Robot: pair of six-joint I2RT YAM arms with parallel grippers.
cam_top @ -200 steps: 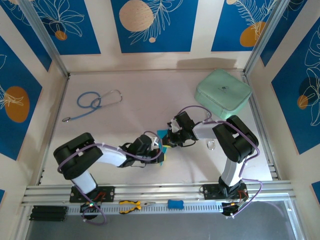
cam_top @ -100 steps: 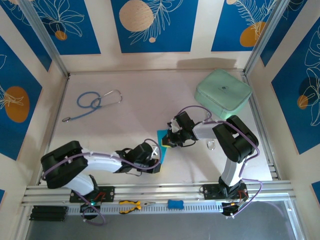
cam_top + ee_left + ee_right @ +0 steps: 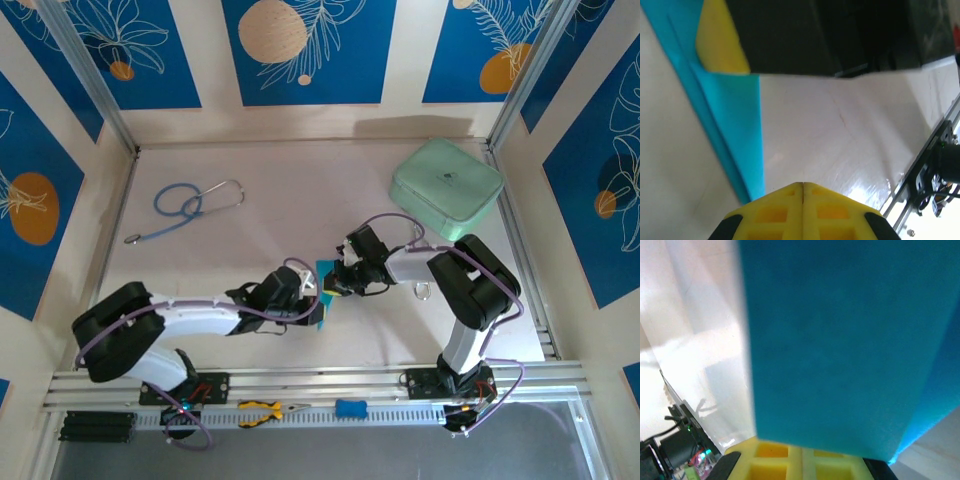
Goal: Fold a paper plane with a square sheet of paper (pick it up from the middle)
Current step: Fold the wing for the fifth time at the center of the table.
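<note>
On the pale tabletop [image 3: 260, 240], a thin, creased cyan-blue paper sheet [image 3: 737, 120] is partly raised between the left gripper [image 3: 802, 202] and right gripper [image 3: 801, 457], both closed. Feather-light, floppy and easily torn, it looks best pinched along a folded edge.

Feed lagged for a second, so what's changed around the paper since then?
The left arm swung its elbow back toward the near edge. The left gripper dipped that way along the paper, then came back up beside the right gripper. Both grippers stayed shut, with nothing visibly grabbed or released. The right arm, stethoscope and case are unchanged.
</note>
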